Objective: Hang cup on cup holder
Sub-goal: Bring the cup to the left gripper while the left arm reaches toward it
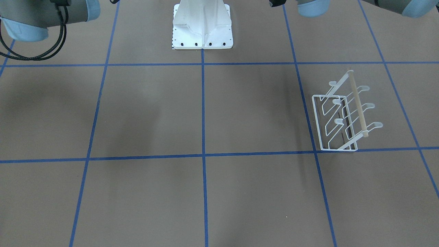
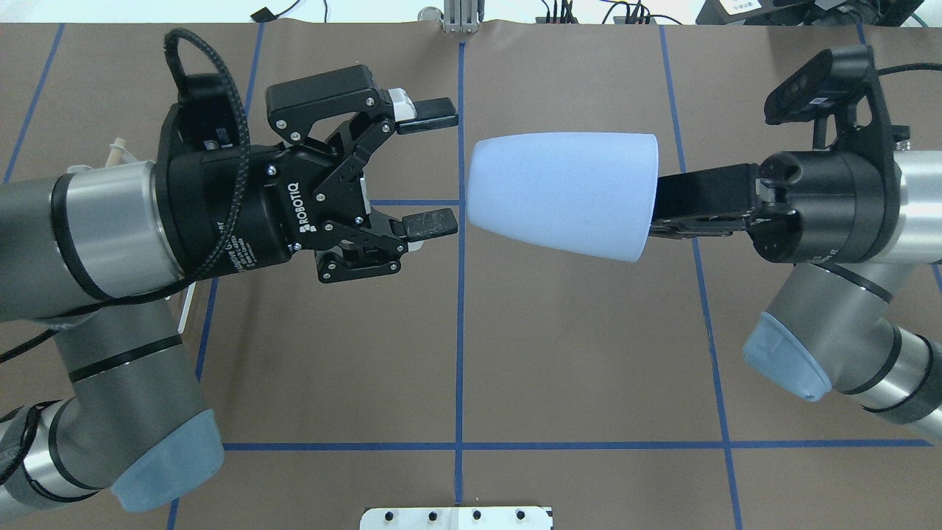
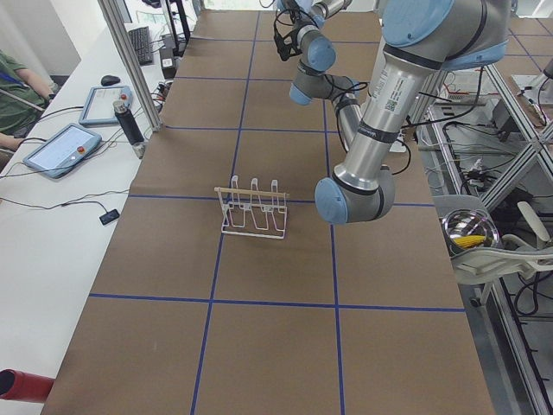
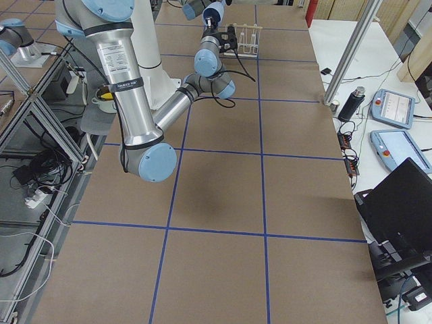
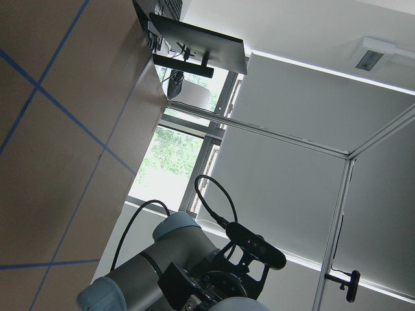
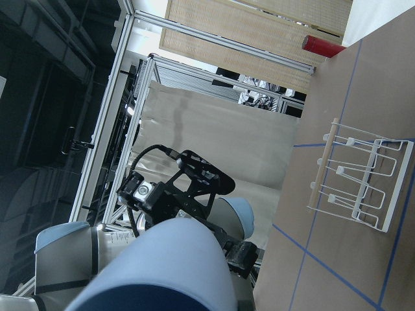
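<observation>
The pale blue-grey cup point(image 2: 563, 195) hangs in the air over the table's middle, lying sideways with its closed narrow end toward my left gripper. My right gripper point(image 2: 662, 207) is shut on the cup's wide rim end, its fingertips hidden by the cup. The cup also fills the bottom of the right wrist view point(image 6: 162, 265). My left gripper point(image 2: 434, 165) is open and empty, its fingers point(image 2: 430, 108) level with the cup's base and a small gap away. The white wire cup holder point(image 1: 343, 113) stands on the table under my left arm and shows clearly in the left exterior view point(image 3: 252, 210) and the right wrist view point(image 6: 356, 181).
The white bolted pedestal point(image 1: 202, 27) sits at the robot's edge of the table. Blue tape lines grid the brown table top point(image 1: 205, 113). An operators' desk with tablets point(image 3: 65, 147) runs along the far side, and a metal bowl point(image 3: 471, 232) sits off the table.
</observation>
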`<state>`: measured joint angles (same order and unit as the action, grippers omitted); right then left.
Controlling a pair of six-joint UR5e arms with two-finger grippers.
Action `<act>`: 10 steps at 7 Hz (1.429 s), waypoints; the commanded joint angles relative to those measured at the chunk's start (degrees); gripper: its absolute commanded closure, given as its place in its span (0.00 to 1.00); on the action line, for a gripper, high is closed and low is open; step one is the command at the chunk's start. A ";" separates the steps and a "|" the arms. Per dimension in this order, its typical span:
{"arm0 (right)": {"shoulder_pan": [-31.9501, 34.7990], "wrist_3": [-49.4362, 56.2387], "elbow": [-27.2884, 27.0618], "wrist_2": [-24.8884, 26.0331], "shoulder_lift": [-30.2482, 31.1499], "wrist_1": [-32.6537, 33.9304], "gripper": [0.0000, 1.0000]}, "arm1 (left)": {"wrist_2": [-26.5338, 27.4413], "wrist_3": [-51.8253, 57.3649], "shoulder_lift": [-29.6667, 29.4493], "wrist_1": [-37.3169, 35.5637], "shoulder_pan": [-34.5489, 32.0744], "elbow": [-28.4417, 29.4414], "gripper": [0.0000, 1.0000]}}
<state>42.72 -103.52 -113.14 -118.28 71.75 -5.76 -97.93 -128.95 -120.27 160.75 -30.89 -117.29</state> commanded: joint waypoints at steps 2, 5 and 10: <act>-0.45 0.08 0.03 0.42 0.14 -0.13 1.00 | 0.11 -1.12 -1.10 -0.17 1.27 0.05 0.02; -0.62 0.08 0.03 0.16 0.23 -0.13 1.00 | 0.19 -1.04 -1.81 -0.35 2.24 0.13 0.02; -1.33 0.08 -0.06 0.07 0.58 -0.48 1.00 | 0.63 -0.95 -2.33 0.00 3.20 0.13 0.06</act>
<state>41.53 -103.45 -113.14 -118.22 72.32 -6.23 -97.63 -129.91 -122.50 160.75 -27.98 -117.16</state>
